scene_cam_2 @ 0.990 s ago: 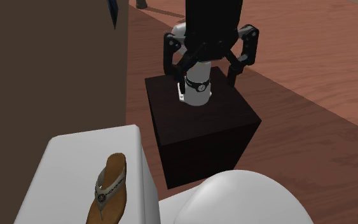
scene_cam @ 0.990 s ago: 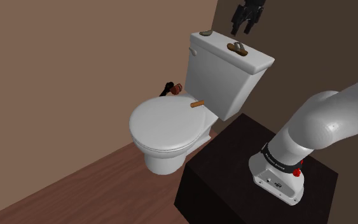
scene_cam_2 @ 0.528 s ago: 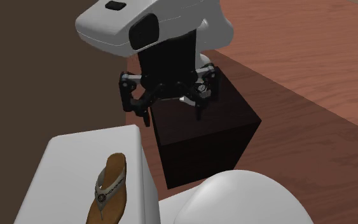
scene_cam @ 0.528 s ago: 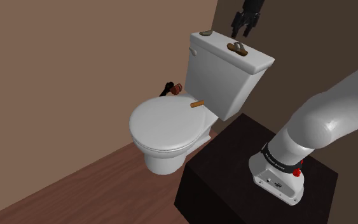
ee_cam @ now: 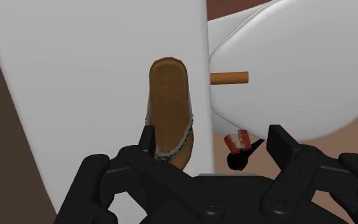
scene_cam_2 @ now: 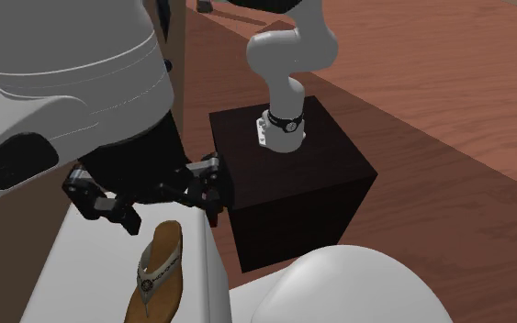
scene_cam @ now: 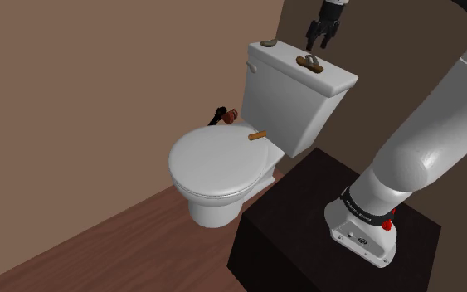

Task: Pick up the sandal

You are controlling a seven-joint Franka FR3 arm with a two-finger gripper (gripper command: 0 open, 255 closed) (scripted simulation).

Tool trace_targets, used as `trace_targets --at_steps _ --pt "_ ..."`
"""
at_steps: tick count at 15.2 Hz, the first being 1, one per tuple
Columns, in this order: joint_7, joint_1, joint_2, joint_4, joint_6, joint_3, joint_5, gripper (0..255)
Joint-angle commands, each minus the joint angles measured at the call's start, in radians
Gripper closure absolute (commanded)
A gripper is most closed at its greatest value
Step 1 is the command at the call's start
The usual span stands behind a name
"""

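Gripper [scene_cam_2: 168, 209] hangs above the toilet tank lid [scene_cam_2: 82, 261], jaws wide apart, brown sandal [scene_cam_2: 160, 266] below lying along the lid's bowl-side edge

Soft, even light, moderately bright. The white toilet tank [scene_cam: 285, 104] is palest on its lid, greyer down its front. One wall [scene_cam: 99, 83] shows warm brown; the adjoining wall [scene_cam: 381, 58] sits in shade.

The gripper [scene_cam_2: 167, 209] now hangs high over the tank lid, well above the sandal. A second ago it was higher, farther back.
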Motion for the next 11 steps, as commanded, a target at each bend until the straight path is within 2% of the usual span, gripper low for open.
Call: trace_targets --at_steps 1,3,11 --pt "-0.038 -0.020 0.079 0.060 0.004 -0.016 0.035 0" --pt "-0.065 -0.040 0.132 0.109 -0.002 -0.024 0.059 0" --pt "-0.075 -0.041 0.151 0.028 0.095 -0.019 0.072 0"
